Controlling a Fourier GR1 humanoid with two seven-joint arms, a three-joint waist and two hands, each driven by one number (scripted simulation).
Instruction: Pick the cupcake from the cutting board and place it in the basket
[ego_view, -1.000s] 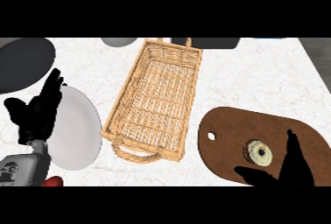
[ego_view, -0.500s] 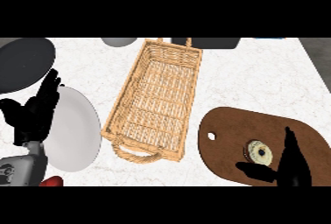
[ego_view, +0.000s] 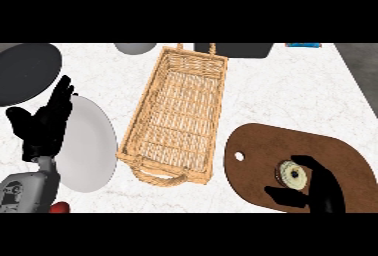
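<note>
Head view, cupcake (ego_view: 293, 174) on cutting board (ego_view: 258, 145), beside wicker basket (ego_view: 177, 115)

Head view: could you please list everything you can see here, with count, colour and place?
basket: one, tan wicker, centre of the counter
cutting board: one, brown, lower right
cupcake: one, pale, on the cutting board
white plate: one, white, left of the basket
dark plate: one, dark grey, upper left
bowl: one, grey, top edge, partly cut off
black object: one, top edge, too cut off to name
blue object: one, top right edge
red object: one, bottom left edge
counter: one, white marbled
left hand: one, black, open, resting over the white plate
right hand: one, black, at the cupcake
</note>
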